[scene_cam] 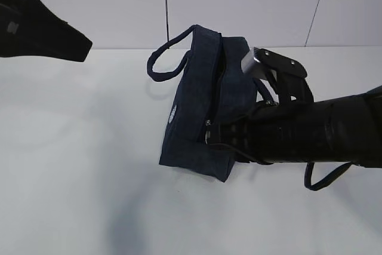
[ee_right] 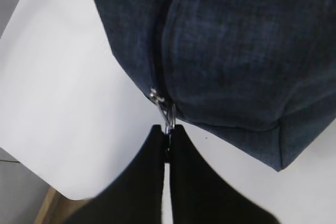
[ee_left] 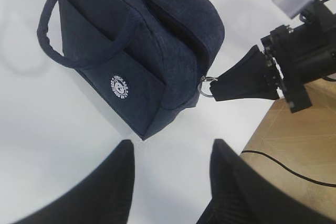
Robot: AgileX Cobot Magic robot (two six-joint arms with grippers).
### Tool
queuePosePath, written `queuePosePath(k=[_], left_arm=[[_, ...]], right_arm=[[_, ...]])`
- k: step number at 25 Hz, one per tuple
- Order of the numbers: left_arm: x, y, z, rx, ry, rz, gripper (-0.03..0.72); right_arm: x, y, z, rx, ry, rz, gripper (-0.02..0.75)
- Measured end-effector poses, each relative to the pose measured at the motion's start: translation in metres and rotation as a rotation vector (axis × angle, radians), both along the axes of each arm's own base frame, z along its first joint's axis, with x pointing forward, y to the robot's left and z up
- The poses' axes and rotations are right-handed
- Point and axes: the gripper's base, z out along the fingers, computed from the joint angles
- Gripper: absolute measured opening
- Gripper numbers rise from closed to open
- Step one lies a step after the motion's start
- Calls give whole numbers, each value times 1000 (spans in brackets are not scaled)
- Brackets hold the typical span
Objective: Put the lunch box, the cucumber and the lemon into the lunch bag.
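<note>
The dark navy lunch bag (scene_cam: pixel 194 111) stands on the white table, its white logo (ee_left: pixel 119 87) facing the left wrist camera. Its zipper runs along the top and looks closed. My right gripper (ee_right: pixel 168 128) is shut on the silver ring pull (ee_right: pixel 169 115) at the zipper's end, by the bag's near corner (ee_left: pixel 206 86). My left gripper (ee_left: pixel 172 148) hangs open over bare table just short of the bag's bottom corner, and it shows at the upper left of the exterior view (scene_cam: pixel 76 45). The lunch box, the cucumber and the lemon are out of view.
One loop handle (scene_cam: pixel 162 59) sticks out on the bag's far left side, and the other (scene_cam: pixel 325 180) lies under my right arm. The table's edge (ee_left: pixel 262 124) borders a wooden floor with a black cable (ee_left: pixel 294 171).
</note>
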Motion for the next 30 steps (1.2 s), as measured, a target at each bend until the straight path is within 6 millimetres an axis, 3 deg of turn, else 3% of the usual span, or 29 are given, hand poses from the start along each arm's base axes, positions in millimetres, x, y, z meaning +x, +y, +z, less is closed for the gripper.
queuePosePath(k=[30], left_arm=[[-2, 0, -1, 9, 22, -16, 321]], right_arm=[[-19, -10, 49, 75, -158, 27, 0]])
